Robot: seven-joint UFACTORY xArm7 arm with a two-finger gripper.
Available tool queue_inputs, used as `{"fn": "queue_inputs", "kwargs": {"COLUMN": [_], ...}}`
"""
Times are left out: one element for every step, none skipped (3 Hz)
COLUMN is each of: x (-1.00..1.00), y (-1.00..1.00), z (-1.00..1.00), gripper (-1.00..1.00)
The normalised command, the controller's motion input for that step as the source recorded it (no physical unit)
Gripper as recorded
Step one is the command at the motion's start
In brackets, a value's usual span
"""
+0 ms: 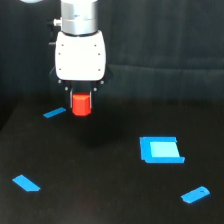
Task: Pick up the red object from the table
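Nearest on the black table (100, 200), two small blue pieces (26, 183) (195, 194), then a blue square piece (160, 150), a thin blue strip (54, 112), farthest my gripper (81, 102) clamped on the red object (81, 105), lifted off the table, no readable writing anywhere

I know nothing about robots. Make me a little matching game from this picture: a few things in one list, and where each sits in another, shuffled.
Things:
1. red object
2. blue square piece
3. thin blue strip
4. blue slanted piece

Places:
A. lower corner, the exterior view's left
B. between the fingers of the gripper, above the table
C. on the table, the exterior view's right of centre
D. just beside the gripper, on the exterior view's left

Pairs: 1-B, 2-C, 3-D, 4-A
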Motion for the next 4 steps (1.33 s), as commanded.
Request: {"fn": "queue_inputs", "kwargs": {"x": [0.05, 0.08, 0.02, 0.00], "y": [-0.01, 0.01, 0.01, -0.04], "z": [0.02, 0.08, 0.00, 0.08], "gripper": [-0.91, -0.90, -1.00, -1.00]}}
